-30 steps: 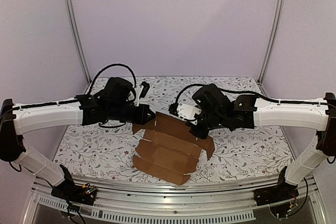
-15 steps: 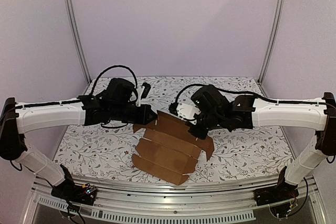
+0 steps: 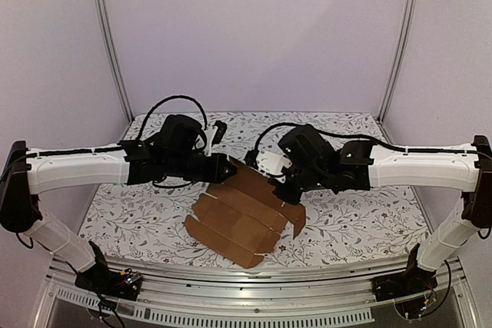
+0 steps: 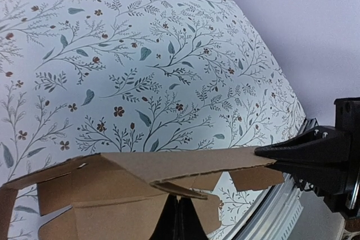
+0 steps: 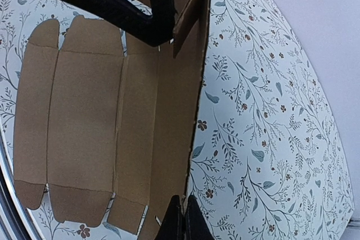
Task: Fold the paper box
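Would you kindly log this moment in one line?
left tool: shut on flat brown die-cut cardboard sheet | right tool: shut on sheet | sheet: far edge raised

Paper box [image 3: 238, 217] blocks centre; open table [image 3: 123, 220] both sides.

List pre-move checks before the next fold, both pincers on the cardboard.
1. Left pincer shut on the paper box edge: ok.
2. Right pincer shut on the opposite end of the same panel: ok.
3. Pincers apart from each other: ok.
4. Gripped far panel lifted off the table: ok.
5. Other panels folded up: not ok, they lie open and flat.
6. Near edge of the sheet fully on the table: cannot tell.
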`<state>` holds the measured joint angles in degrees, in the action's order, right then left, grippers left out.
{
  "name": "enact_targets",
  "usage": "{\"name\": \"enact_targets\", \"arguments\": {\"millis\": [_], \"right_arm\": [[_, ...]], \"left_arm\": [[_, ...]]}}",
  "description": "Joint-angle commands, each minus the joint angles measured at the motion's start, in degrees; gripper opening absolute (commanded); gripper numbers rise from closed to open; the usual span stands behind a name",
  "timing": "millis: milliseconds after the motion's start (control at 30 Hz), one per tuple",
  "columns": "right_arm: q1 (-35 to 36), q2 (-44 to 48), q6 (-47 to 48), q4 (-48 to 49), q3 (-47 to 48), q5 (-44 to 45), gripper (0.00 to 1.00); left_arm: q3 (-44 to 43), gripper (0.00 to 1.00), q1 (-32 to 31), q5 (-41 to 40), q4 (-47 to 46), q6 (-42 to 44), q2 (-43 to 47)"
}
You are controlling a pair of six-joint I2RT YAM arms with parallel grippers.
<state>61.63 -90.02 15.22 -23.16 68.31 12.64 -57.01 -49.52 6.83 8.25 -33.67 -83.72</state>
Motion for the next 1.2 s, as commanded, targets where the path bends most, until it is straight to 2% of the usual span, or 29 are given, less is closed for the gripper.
{"name": "enact_targets", "arguments": {"millis": [0, 233, 467, 700, 833, 1167], "right_arm": [[1.5, 0.3, 0.3, 2.4, 0.5, -4.3, 0.0], [1.6, 0.6, -0.4, 2.3, 0.3, -0.7, 0.0], [0.6, 1.0, -2.3, 1.6, 1.1, 2.5, 0.0], [-2.0, 3.1, -2.2, -0.3, 0.9, -2.4, 0.0], [-4.3, 5.4, -2.1, -2.9, 0.7, -7.0, 0.0], [-9.6, 11.0, -3.3, -8.0, 0.9, -16.9, 0.0]], "left_arm": [[-1.7, 0.0, -0.6, -2.3, -3.5, 0.8, -0.5], [-2.6, 0.0, -0.5, -3.5, -2.5, 1.7, 0.0], [1.1, 0.0, -0.5, -6.7, 0.8, 1.8, 3.5], [3.5, 0.0, -0.5, -11.4, 6.3, 3.2, 9.3], [4.2, 0.04, -0.5, -13.6, 10.8, 4.7, 13.7], [7.0, 0.12, -0.5, -13.2, 17.9, 7.1, 25.4]]}}
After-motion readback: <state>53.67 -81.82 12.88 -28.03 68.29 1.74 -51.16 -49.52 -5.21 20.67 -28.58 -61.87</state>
